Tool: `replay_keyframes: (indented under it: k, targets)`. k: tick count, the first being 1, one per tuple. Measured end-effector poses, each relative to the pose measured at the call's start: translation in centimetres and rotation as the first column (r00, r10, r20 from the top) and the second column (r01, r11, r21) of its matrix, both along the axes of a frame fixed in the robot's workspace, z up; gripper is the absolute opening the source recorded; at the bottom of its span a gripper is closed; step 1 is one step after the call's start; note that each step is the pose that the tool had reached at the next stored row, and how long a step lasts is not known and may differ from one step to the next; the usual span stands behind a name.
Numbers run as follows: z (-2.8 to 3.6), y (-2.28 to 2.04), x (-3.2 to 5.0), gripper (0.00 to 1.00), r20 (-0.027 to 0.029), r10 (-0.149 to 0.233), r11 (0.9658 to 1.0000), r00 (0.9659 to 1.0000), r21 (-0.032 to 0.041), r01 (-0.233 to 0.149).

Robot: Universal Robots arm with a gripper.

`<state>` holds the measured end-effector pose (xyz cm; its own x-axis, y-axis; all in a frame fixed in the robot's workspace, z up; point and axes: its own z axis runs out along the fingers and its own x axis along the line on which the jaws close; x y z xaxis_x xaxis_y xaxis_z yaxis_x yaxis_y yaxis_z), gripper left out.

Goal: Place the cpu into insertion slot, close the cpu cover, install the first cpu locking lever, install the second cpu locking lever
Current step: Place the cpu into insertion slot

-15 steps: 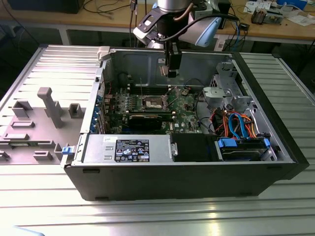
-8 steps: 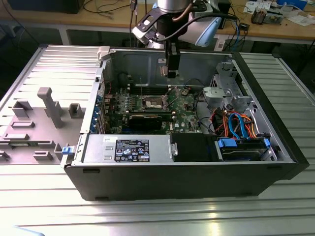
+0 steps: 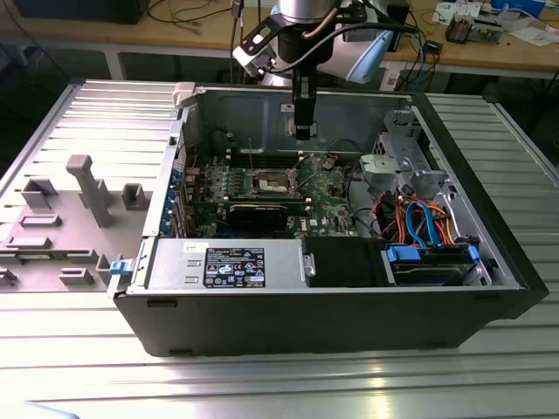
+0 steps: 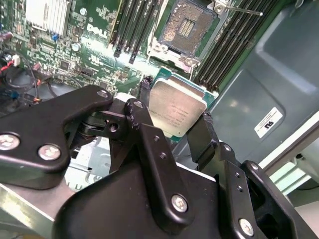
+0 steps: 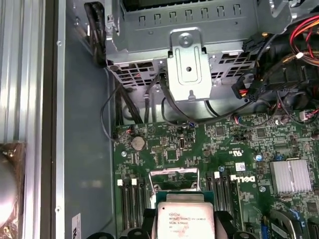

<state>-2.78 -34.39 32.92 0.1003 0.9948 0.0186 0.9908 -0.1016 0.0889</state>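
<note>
Pincer [image 4: 175, 105] holds cpu [image 4: 177, 108] apart from insertion slot [image 4: 187, 27]

A: Matte black gripper [image 4: 175, 107], chunky angular links [image 4: 55, 124], hard edges everywhere.
B: Silver screws [image 4: 179, 202] dotted along them, bright against the black.
A: Higher up, silvery arm [image 3: 301, 9], pale blue joint cap [image 3: 371, 54].
B: And black cables [image 3: 376, 27] looping round the wrist.

Ribbed silver aluminium tabletop [image 3: 279, 388] spread underneath, bright glare lay along its near edge, long pale wooden workbench [image 3: 131, 41] stood across the back, tangled dark cables [image 3: 188, 13] lay strewn over it.
</note>
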Motion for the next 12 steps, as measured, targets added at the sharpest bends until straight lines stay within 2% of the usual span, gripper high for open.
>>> replay_keyframes:
  k: [4, 8, 12]
  targets:
    - [-0.02, 0.01, 0.0, 0.54, 0.0001, 0.001, 1.0, 1.0, 0.0, -0.001]
    - [-0.14, 0.01, -0.01, 0.54, 0.0002, 0.052, 0.9987, 0.9987, 0.0, -0.052]
    - [-0.39, 0.01, -0.68, 0.54, 0.0002, 0.064, 0.998, 0.998, 0.0002, -0.064]
